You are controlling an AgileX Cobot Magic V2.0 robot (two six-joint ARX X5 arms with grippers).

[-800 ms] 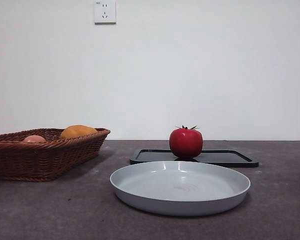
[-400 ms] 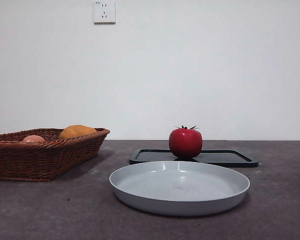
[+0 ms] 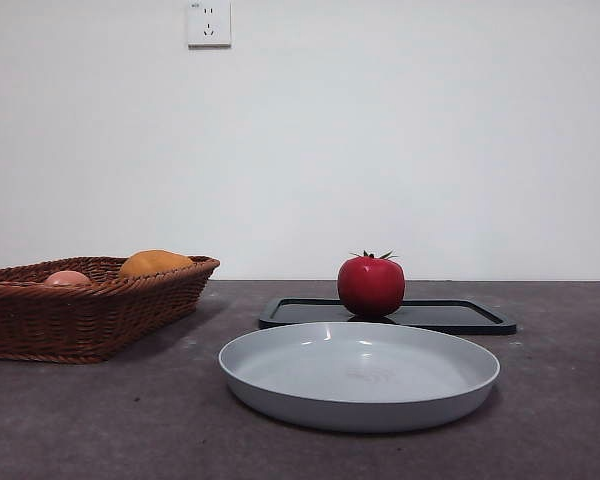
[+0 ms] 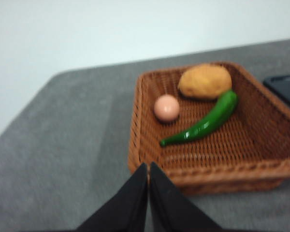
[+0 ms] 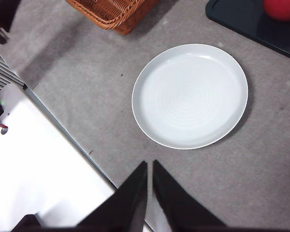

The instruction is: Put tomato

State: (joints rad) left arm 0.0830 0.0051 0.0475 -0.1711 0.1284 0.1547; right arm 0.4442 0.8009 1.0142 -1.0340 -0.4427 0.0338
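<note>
The glossy red tomato (image 3: pixel 371 285) with a green calyx stands on a flat black tray (image 3: pixel 450 316) behind a grey-white plate (image 3: pixel 360 375). In the right wrist view the tomato (image 5: pixel 282 8) shows at the frame's edge on the tray (image 5: pixel 241 21), beyond the plate (image 5: pixel 190 95). My right gripper (image 5: pixel 149 166) is shut and empty, high above the table's front edge, well short of the plate. My left gripper (image 4: pixel 148 169) is shut and empty, just in front of the wicker basket (image 4: pixel 150 140). Neither arm shows in the front view.
The wicker basket (image 3: pixel 80 305) at the left holds an orange-yellow fruit (image 4: pixel 204 81), a small pale pink fruit (image 4: pixel 166 107) and a green pepper (image 4: pixel 205 123). A white board (image 5: pixel 43 164) lies past the table's front edge. A wall socket (image 3: pixel 209 22) is on the back wall.
</note>
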